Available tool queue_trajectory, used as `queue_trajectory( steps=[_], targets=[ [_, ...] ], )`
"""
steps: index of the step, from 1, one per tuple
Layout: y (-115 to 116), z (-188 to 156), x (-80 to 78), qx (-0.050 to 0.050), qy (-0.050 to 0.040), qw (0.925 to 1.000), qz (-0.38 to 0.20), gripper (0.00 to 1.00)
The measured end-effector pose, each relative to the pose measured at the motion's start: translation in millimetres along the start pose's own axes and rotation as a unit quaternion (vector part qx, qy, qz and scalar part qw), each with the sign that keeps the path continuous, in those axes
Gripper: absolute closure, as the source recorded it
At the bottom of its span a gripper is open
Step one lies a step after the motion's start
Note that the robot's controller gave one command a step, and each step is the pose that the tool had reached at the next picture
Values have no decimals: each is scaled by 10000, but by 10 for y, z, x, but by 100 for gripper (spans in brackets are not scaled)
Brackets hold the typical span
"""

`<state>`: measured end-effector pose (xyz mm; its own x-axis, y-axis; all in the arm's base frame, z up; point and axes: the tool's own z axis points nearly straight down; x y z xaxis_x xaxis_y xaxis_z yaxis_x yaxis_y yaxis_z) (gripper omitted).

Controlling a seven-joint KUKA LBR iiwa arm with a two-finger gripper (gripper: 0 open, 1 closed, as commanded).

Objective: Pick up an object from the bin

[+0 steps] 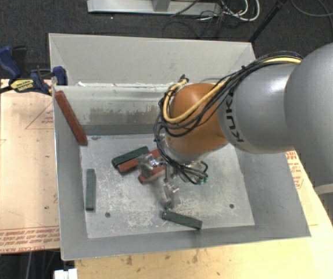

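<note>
A long bar (70, 118) is leaning against the bin's (73, 237) left wall. A short bar (90, 189) is lying left, three bars (130, 156) are lying side by side centrally, and a fifth bar (182, 219) is lying in front.

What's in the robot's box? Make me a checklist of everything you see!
Surface: grey bin, floor scuffed and dusty.
Job's things: middle green bar and two middle red bars side by side; left green bar; front green bar; long red bar leaning in the back left corner.
Clutter: nothing seen.
Grippers: gripper low over the floor, between the middle bars and the front green bar.
Cables: yellow and black cables looped over the orange cover.
Surroundings: wires on dark floor behind the bin.
</note>
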<state>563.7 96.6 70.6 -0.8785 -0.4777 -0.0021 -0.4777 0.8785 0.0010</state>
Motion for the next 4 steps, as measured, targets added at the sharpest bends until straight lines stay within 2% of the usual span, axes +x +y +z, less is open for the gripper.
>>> queue_trajectory(
  steps=[1, 2, 3, 4],
  targets=[
    [-157, -215, -213, -6, 8, 10000, -43, 0],
    [-338, -445, -519, 27, -46, 10000, -6, 0],
    [-561, 2, -289, 3, -1, 9883, 1528, 100],
    [-561, 2, -289, 3, -1, 9882, 1529, 100]
  ],
)
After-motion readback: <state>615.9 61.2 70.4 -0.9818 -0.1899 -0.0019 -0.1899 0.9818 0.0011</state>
